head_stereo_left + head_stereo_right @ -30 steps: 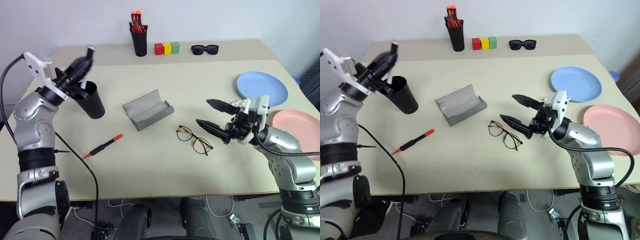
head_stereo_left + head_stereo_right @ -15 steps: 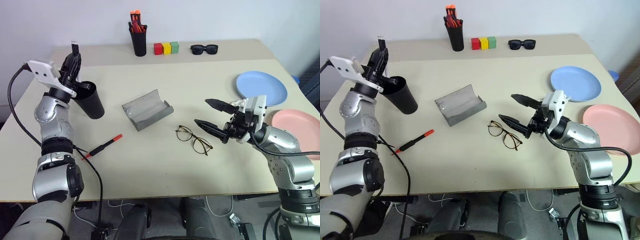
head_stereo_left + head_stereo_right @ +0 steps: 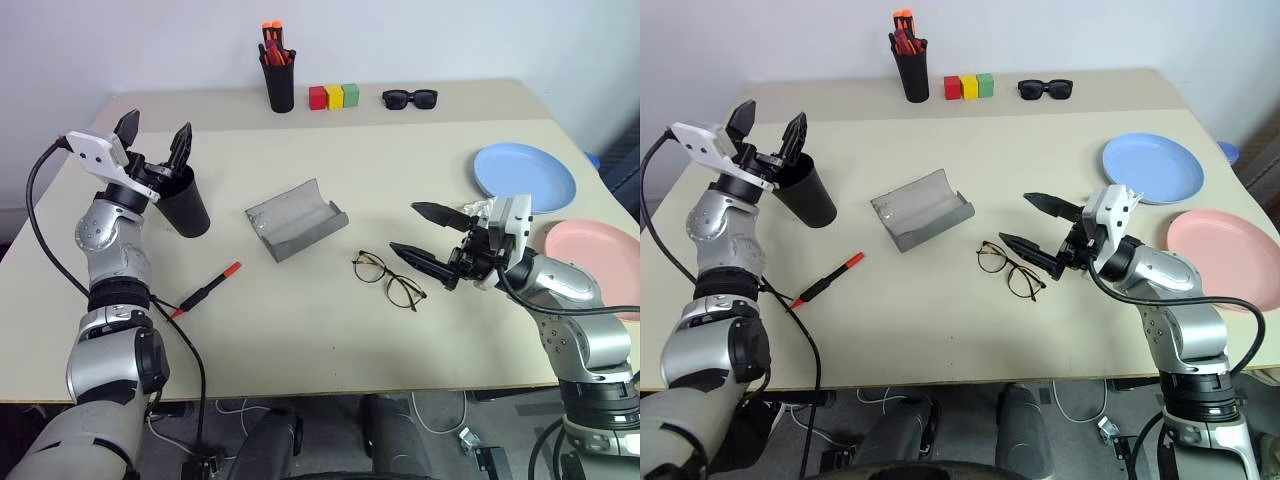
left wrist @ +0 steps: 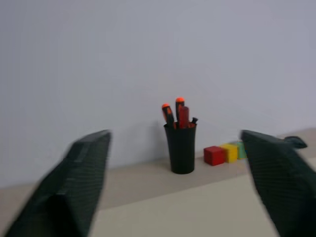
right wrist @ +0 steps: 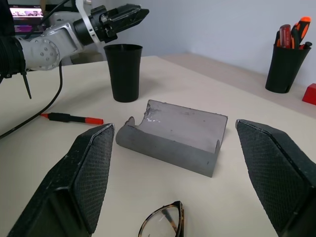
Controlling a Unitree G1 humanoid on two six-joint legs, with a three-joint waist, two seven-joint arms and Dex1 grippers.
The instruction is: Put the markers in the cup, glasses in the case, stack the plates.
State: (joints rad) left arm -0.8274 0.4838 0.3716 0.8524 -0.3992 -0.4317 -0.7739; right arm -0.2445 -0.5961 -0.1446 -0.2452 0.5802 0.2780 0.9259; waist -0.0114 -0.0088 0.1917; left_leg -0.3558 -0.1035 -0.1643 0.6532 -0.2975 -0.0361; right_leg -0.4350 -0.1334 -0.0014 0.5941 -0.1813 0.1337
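Left gripper [image 3: 153, 143] poised directly above the mouth of the black cup [image 3: 183, 200], fingers spread wide and holding nothing; spread suits a release over the cup, though no marker discernible inside from these views. Forearm angled up from the table edge, wrist cocked so the fingers point forward and upward past the rim.

One red-capped marker [image 3: 206, 290] lying flat on the table [image 3: 300, 330], near the cup on the robot's side, apart from it and untouched. To be collected, by present judgement.

Grey glasses case [image 3: 295, 218] lying open at mid-table, hollow facing up, ready to receive. Wire-frame glasses [image 3: 388, 279] resting on the table just beside the case on the robot's right, lenses toward the right gripper [image 3: 428, 240].

Right gripper held well above the table and roughly level, pointing left toward the glasses, fingers wide apart and empty, tips well above the frame. Pose consistent with an approach for a pick.

Light blue plate [image 3: 524, 172] and pink plate [image 3: 590, 252] lying separately near the table's right edge, unstacked.

Pen holder [image 3: 279, 82] with orange-tipped markers, coloured blocks [image 3: 334, 96] and black sunglasses [image 3: 409, 98] along the far edge, clear of the work.
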